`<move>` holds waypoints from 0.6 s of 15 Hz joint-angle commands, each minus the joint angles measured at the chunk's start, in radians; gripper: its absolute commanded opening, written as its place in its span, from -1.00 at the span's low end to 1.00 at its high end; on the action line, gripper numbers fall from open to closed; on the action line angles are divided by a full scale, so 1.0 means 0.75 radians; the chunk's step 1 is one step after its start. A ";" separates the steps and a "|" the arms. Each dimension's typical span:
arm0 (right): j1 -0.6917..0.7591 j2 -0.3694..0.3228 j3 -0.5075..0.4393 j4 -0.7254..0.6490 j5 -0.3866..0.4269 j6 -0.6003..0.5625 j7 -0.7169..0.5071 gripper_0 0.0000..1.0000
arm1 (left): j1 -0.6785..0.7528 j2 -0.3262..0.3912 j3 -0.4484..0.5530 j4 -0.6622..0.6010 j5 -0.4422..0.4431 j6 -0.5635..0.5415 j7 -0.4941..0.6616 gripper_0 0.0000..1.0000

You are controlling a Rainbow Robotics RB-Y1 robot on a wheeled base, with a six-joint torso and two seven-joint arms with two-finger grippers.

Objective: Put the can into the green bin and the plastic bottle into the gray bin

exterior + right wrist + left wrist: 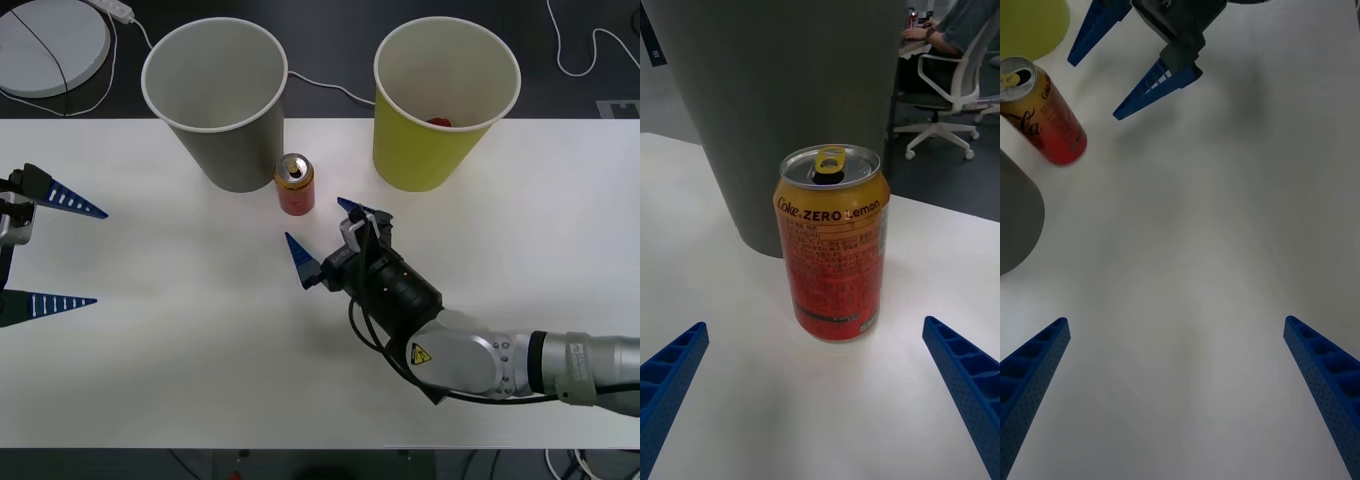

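Between large gray paper cup (216, 95) and yellow-green paper cup (445, 100), small red drink can (294, 184) is stood upright on white table (180, 370); right gripper (328, 240) is spread wide, aimed at can for grasp; left gripper (55, 250) is parked wide at table's left edge.

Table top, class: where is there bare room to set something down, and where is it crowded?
Free: the broad white stretch between the open left gripper and the open right gripper, and the near edge. Crowded: the can between the gray bin and green bin.
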 commanded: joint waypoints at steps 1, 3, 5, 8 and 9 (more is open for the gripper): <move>-0.016 0.071 -0.002 0.091 0.001 0.013 0.000 1.00 | 0.000 0.000 0.000 0.000 0.000 0.000 0.000 1.00; -0.024 0.114 -0.014 0.148 0.001 0.013 0.000 1.00 | 0.000 0.000 0.000 0.000 0.000 0.000 0.000 1.00; -0.034 0.150 -0.025 0.199 -0.001 0.013 0.000 1.00 | 0.000 0.000 0.000 0.000 0.000 0.000 0.000 1.00; -0.057 0.197 -0.029 0.250 -0.021 0.013 0.002 1.00 | 0.000 0.000 0.000 0.000 0.000 0.000 0.000 1.00; -0.063 0.208 -0.029 0.262 -0.027 0.013 0.002 1.00 | 0.000 0.000 0.000 0.000 0.000 0.000 0.000 1.00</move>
